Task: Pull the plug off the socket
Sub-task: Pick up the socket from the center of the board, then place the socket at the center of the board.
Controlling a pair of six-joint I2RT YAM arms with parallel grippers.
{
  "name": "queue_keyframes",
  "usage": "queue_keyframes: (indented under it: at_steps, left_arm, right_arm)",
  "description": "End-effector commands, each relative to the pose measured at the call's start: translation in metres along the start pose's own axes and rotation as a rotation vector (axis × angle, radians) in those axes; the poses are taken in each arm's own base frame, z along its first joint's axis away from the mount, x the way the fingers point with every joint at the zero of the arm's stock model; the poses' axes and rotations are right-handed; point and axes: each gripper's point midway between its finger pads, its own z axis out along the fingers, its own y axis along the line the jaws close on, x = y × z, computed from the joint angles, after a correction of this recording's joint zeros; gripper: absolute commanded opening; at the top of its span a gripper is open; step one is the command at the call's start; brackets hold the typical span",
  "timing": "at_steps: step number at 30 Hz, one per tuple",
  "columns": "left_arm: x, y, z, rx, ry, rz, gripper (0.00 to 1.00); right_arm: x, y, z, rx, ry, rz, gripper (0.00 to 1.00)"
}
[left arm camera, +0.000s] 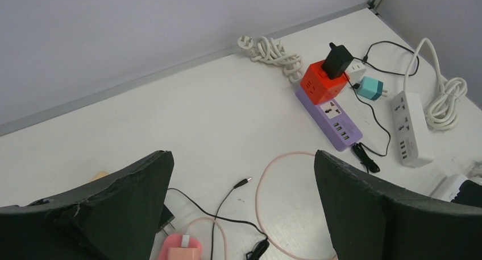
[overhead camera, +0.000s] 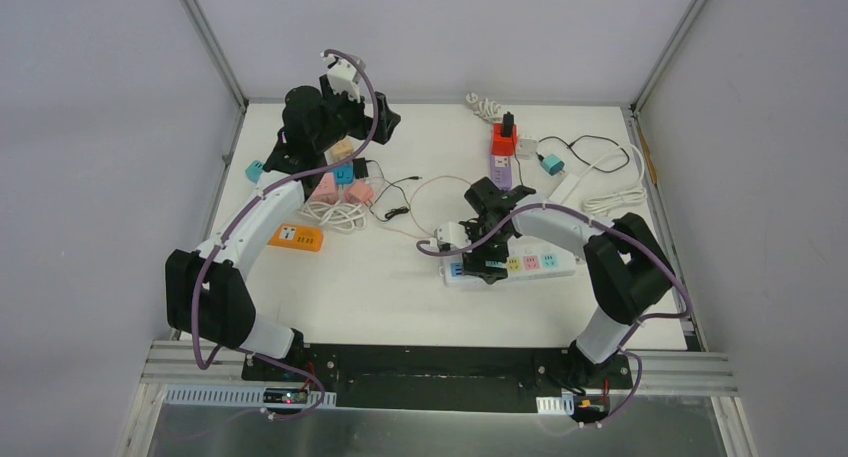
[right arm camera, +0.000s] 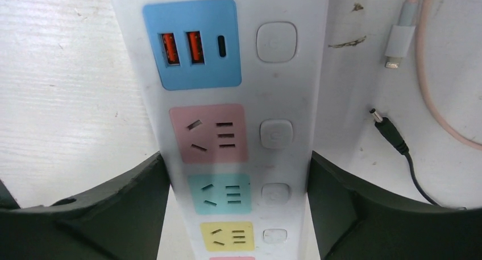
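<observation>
The right claw [right arm camera: 237, 174] is down over the white power strip [right arm camera: 227, 49] near the front of the surface [overhead camera: 380, 277]. One finger sits along each long edge, level with the pink and teal outlets. The fingers look snug against the sides, but I cannot tell whether they are actually clamped on it or only straddling it. Every outlet I can see on that strip is bare, so my guess is that the claw is there to pin or shift the strip, not to pull anything.

The only plug I can see seated in a socket is the black plug [left arm camera: 338, 60]. It stands upright on the red cube socket [left arm camera: 318, 85] at the back right, well apart from both arms.

The left claw [left arm camera: 243, 157] hangs high over the back left. Its fingers are spread wide with nothing between them, and it seems parked out of the way.
</observation>
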Motion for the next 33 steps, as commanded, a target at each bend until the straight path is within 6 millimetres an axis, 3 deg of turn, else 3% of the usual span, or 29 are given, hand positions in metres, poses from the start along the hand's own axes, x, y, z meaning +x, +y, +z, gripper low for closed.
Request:
queue_keyframes:
  at_steps: [1, 8, 17, 33]
  left_arm:
    - [-0.028, -0.004, -0.011, -0.020, -0.074, 0.048, 0.99]
    - [-0.028, -0.003, -0.013, -0.027, -0.074, 0.048, 0.99]
    - [-0.029, -0.006, -0.012, -0.012, -0.081, 0.043, 0.99]
    - [-0.027, -0.004, -0.014, -0.023, -0.076, 0.049, 0.99]
  right_arm:
    - [0.011, 0.019, -0.013, -0.083, -0.013, 0.012, 0.33]
    - [0.016, 0.021, -0.044, -0.091, -0.146, 0.111, 0.19]
    - [0.039, -0.005, -0.097, 0.052, -0.346, 0.342, 0.00]
    - [0.100, -0.068, -0.155, 0.374, -0.526, 0.784, 0.00]
